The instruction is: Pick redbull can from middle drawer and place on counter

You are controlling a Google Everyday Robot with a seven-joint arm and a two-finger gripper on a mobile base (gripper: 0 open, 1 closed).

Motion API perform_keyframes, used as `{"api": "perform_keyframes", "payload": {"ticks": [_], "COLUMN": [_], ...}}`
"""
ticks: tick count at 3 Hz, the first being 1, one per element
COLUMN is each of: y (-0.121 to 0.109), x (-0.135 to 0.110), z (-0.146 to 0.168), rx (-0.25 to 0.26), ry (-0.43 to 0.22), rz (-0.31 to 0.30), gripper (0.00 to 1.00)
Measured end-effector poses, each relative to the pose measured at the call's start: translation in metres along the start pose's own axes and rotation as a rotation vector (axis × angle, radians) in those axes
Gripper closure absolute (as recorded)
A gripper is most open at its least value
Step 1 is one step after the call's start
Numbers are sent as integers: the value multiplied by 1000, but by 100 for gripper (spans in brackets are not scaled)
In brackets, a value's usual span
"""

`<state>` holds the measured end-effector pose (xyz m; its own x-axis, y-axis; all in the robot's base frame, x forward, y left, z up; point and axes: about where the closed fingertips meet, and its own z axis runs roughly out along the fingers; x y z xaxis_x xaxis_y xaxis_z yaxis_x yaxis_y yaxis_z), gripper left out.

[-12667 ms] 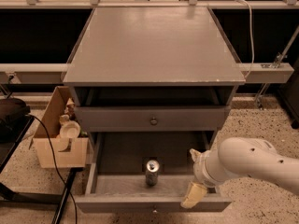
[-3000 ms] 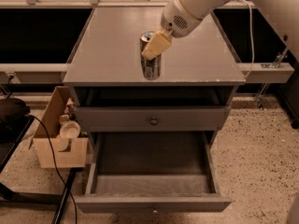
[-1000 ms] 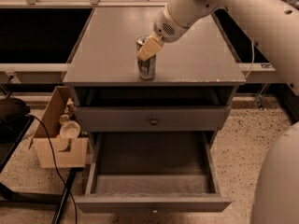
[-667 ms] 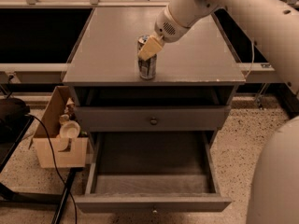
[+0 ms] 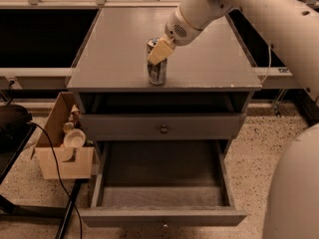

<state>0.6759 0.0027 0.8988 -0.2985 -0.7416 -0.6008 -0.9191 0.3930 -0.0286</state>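
Observation:
The redbull can [image 5: 157, 71] stands upright on the counter [image 5: 114, 54], near its front edge and a little left of centre. My gripper [image 5: 158, 51] is at the can's top, reaching down from the upper right on the white arm [image 5: 199, 11]. Its tan tip covers part of the can's lid. The middle drawer [image 5: 162, 195] is pulled wide open below and shows only its bare grey floor.
The top drawer front with a round knob [image 5: 163, 129] is shut. A cardboard box [image 5: 65, 156] with a white cup stands left of the cabinet, with a black cable [image 5: 55, 168] hanging by it. Part of the white robot body [image 5: 294, 193] fills the lower right. Speckled floor surrounds the cabinet.
The can was in the open middle drawer 12.7 s ago and now stands on the counter. Over the last second the gripper and can have hardly moved.

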Motion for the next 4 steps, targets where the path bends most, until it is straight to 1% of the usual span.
{"api": "perform_keyframes", "payload": {"ticks": [1,2,3,4], "y": [0,0,0,0], "x": [0,0,0,0], "z": [0,0,0,0], "rx": [0,0,0,0], "ry": [0,0,0,0], "rz": [0,0,0,0], "gripper": [54,29,8,0]}}
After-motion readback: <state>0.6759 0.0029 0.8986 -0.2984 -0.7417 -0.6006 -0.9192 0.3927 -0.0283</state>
